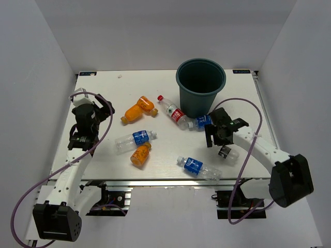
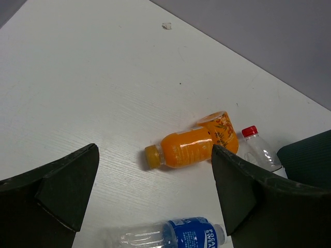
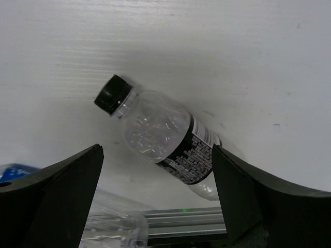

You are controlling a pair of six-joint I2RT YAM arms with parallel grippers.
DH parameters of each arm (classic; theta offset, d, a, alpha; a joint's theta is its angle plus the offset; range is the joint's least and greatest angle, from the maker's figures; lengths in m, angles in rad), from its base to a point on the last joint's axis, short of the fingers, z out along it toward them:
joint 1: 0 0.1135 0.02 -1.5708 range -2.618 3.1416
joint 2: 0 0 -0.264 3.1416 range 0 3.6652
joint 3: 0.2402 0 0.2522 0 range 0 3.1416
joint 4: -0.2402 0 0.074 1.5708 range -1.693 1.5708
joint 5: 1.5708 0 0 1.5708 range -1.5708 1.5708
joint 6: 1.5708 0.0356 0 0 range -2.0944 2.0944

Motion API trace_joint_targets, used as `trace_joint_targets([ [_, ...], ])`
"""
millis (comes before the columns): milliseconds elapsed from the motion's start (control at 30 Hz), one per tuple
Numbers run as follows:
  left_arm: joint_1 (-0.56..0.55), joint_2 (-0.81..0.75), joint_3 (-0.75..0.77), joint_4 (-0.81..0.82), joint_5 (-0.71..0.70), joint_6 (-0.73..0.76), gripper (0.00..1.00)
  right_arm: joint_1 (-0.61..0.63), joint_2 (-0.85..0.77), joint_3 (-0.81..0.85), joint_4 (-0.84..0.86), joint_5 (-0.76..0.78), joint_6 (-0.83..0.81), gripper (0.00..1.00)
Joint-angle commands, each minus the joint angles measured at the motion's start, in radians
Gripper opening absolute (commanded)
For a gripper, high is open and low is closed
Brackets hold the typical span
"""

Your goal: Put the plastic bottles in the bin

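Note:
The dark teal bin (image 1: 200,85) stands upright at the back right. Eight bottles lie on the white table: three orange ones (image 1: 139,109) (image 1: 140,155), a red-capped one (image 1: 173,113), three blue-labelled ones (image 1: 135,139) (image 1: 196,166) (image 1: 200,122), and a black-capped, dark-labelled one (image 1: 226,153). My right gripper (image 1: 220,138) is open just above the dark-labelled bottle (image 3: 165,137), which lies between and beyond the jaws (image 3: 158,191), not gripped. My left gripper (image 1: 103,107) is open and empty at the left (image 2: 155,196), facing an orange bottle (image 2: 191,147).
The left wrist view also shows the red-capped bottle (image 2: 258,147), a blue-labelled bottle (image 2: 181,235) and the bin's side (image 2: 307,157). The table's near metal rail (image 3: 181,219) lies close to the dark-labelled bottle. White walls enclose the table on three sides.

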Motion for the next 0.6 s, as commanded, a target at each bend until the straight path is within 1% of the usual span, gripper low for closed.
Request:
trace_joint_targets([
  [0,0.002,-0.010,-0.013,0.017,0.007,0.016,0.98,0.023,0.036,0.067,-0.061,0.176,-0.121,0.89],
  [200,0.002,-0.007,-0.021,0.030,0.000,0.019,0.98,0.027,0.079,0.086,-0.052,-0.005,-0.279,0.89],
  [267,0.002,-0.003,-0.021,0.035,0.004,0.022,0.98,0.027,0.099,0.090,-0.061,-0.015,-0.320,0.89],
  [367,0.002,0.010,-0.010,0.008,-0.038,0.013,0.98,0.029,0.125,0.061,-0.070,-0.051,-0.398,0.89],
  [433,0.004,0.011,-0.009,0.003,-0.059,0.013,0.98,0.029,0.160,0.046,-0.081,-0.042,-0.417,0.89],
  [567,0.002,0.017,-0.012,0.024,-0.058,0.016,0.98,0.029,0.238,0.014,-0.110,-0.004,-0.425,0.89],
])
